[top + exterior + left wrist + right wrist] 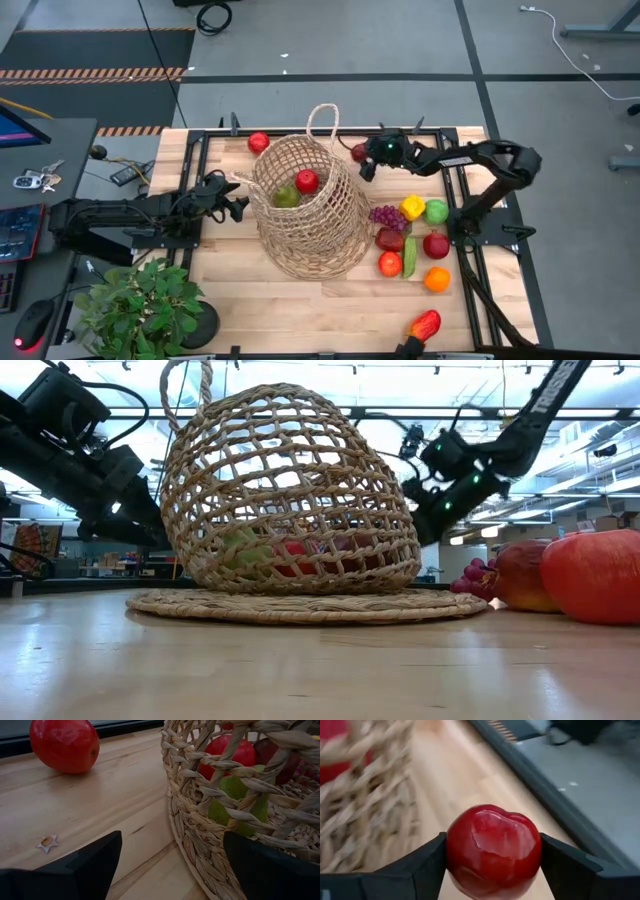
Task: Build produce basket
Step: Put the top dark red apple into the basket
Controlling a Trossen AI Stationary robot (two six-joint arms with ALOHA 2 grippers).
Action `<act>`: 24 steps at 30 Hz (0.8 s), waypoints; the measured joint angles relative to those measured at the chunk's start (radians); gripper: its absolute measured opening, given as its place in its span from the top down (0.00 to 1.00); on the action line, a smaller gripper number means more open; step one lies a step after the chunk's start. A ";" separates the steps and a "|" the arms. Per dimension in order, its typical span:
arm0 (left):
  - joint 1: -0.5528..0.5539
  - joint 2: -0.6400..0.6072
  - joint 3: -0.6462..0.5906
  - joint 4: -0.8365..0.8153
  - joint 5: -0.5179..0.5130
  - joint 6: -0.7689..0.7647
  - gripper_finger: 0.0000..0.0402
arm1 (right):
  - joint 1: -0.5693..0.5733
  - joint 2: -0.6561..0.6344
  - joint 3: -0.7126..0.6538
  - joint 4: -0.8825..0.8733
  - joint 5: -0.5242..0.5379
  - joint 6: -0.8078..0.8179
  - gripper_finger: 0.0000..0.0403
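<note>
The tan wicker basket sits mid-table with a red apple and a green pear inside. My right gripper is beside the basket's far right side, shut on another red apple. My left gripper stands open at the basket's left side, its fingers low over the wood and touching nothing. A red fruit lies on the table near the far edge, left of the basket. My right gripper pinches the red apple by its two opposite sides between its two fingers. The fingers come from the table's right, slanting downward toward the basket. The apple sits with its dimpled top up, and looks lifted off the wood.
More produce lies right of the basket: purple grapes, a yellow pepper, a green apple, red fruits, an orange and a mango. A potted plant stands at the near left corner.
</note>
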 joint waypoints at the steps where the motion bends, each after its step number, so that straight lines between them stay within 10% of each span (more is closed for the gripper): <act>1: 0.000 0.000 0.000 0.000 0.000 0.000 0.11 | 0.000 -0.031 0.000 -0.021 0.021 0.010 0.28; 14: 0.000 0.000 0.000 0.000 0.000 0.000 0.11 | 0.142 -0.481 0.000 -0.217 -0.072 0.013 0.27; 24: 0.000 0.000 0.000 0.000 0.000 0.000 0.11 | 0.360 -0.560 -0.001 -0.130 -0.103 -0.095 0.27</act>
